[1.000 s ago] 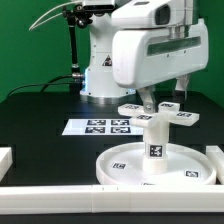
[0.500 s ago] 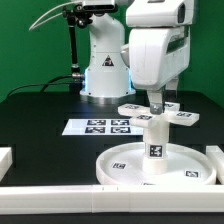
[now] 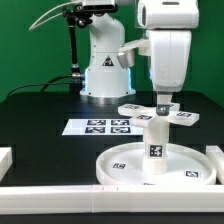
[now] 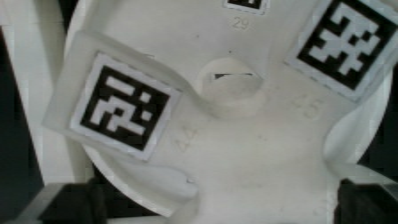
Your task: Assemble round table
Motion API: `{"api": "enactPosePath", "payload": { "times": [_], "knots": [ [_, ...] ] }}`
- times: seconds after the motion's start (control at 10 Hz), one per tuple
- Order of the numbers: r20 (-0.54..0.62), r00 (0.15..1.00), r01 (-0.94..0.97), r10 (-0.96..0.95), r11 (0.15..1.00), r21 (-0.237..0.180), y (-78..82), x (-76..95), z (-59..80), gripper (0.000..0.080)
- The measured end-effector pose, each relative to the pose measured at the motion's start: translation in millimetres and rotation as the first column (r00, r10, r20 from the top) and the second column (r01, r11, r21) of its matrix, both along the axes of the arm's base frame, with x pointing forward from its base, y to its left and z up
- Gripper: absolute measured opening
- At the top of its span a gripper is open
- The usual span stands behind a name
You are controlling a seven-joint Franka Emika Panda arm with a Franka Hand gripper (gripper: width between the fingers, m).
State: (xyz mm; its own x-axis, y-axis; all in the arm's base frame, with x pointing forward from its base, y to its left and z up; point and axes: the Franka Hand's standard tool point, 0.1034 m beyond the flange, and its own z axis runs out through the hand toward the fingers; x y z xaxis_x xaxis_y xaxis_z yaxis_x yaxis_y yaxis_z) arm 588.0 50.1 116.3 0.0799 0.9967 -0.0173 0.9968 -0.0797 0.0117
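Marker board (image 3: pixel 97 126) on black table (image 3: pixel 40 115)

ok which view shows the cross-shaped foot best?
The exterior view: the whole cross-shaped foot sits atop the leg, under the pincer. The wrist view shows only its centre and two tags up close.

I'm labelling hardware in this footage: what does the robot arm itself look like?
The arm is glossy white with rounded, bulky casings and dark seams at the joints. Its base carries a small dark logo. A black cable loops from a thin black post beside it. The gripper ends in short dark fingers.
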Motion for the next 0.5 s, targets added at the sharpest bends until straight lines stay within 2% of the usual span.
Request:
{"api": "enactPosePath", "payload": {
  "times": [0.2,0.5],
  "knots": [
    [-0.004,0.992,-0.128,0.128,0.992,-0.014,-2.8,-0.9,-1.0,0.0649],
    [-0.007,0.988,-0.155,0.154,0.988,-0.020,-6.8,-4.7,-5.1,0.0649]
  ]
}}
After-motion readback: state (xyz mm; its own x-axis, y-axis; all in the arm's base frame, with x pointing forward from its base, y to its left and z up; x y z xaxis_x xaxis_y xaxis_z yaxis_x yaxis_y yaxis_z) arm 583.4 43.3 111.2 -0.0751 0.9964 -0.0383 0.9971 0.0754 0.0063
